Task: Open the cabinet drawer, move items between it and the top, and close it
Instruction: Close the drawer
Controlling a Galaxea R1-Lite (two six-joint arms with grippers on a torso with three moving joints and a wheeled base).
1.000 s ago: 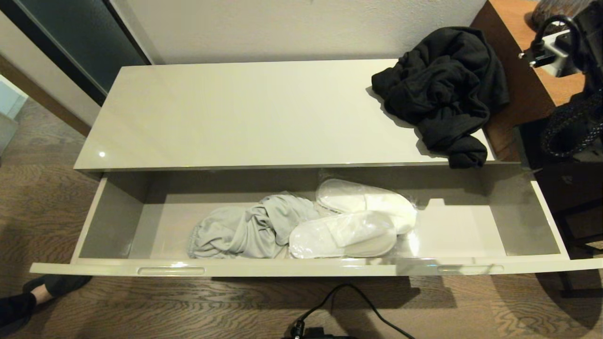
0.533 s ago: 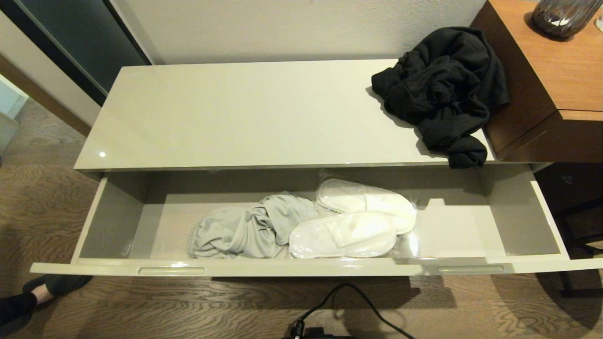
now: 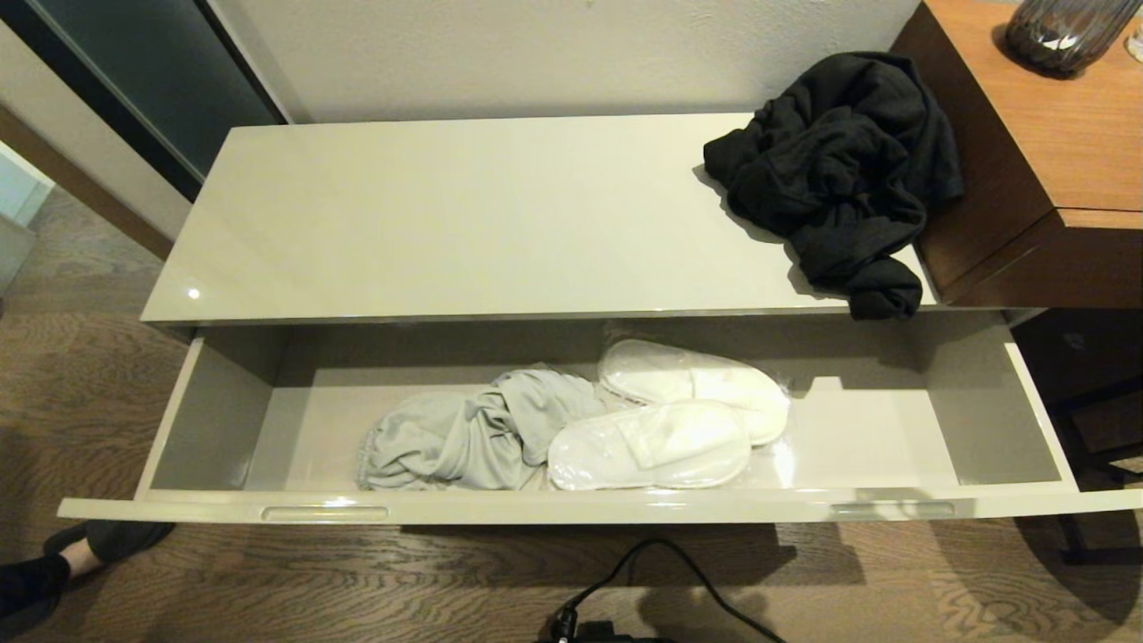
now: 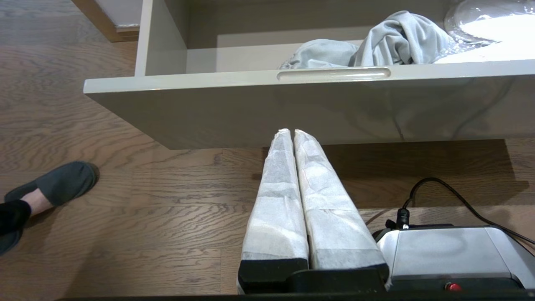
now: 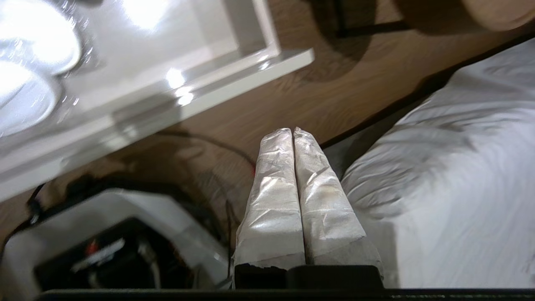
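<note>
No text, label, brand, number or sign can be read anywhere in these views. The clear sleeves on the white slippers (image 3: 670,420) show only glare (any print there is too faint to tell).

Cabinet drawer (image 3: 571,509) stands pulled out below and before the top (image 3: 464,214). In it: garment (image 3: 464,433) left of centre, slippers (image 3: 670,420) touching its right side. Second garment (image 3: 835,170) lies on the top's right end, against the taller unit (image 3: 1054,152).
</note>
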